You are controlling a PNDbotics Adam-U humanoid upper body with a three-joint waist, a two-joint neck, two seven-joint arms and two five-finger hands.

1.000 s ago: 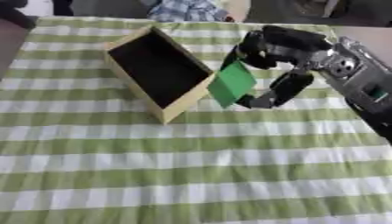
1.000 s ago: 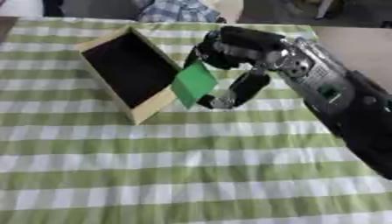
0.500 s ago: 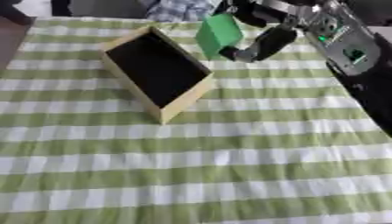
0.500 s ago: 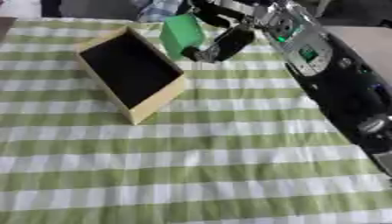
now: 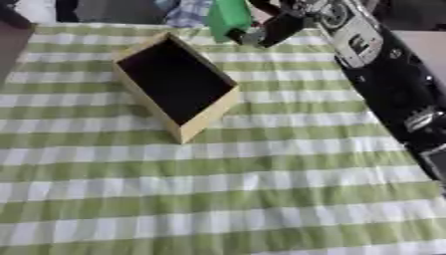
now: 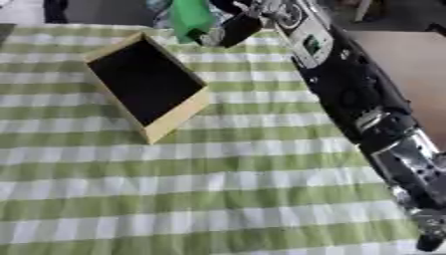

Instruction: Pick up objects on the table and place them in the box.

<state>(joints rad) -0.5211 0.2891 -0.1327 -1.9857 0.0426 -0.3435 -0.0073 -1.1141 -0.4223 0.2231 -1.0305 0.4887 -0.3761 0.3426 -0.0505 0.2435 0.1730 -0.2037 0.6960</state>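
Carrying is the step in hand, as I judge it: a green block (image 5: 228, 19) is held up in the air at the far side of the bench (image 5: 261, 199), above the cloth and just beyond the far corner of the box (image 5: 177, 85). The right robot hand (image 5: 277, 25) has it, with dark fingers curled against the block's right face; how the thumb sits is hidden behind the block. The block looks flat-sided and stiff, tilted a little, its lower end pointing down toward the box's far rim.

Next, to my mind, the block must be brought nearer and to the left until it hangs over the dark opening, then lowered and let go. The box is long and narrow and lies askew on the cloth, so the block should be lined up with the long side; otherwise it may catch on the pale wooden wall.

The box's inside shows only as plain black. Nothing can be made out lying in it, though the dark lining could hide a small thing.

Round about, the green and white checked cloth carries no other loose object that shows. The right arm (image 6: 348, 84) runs down the right edge of both views. The left robot hand appears in neither.
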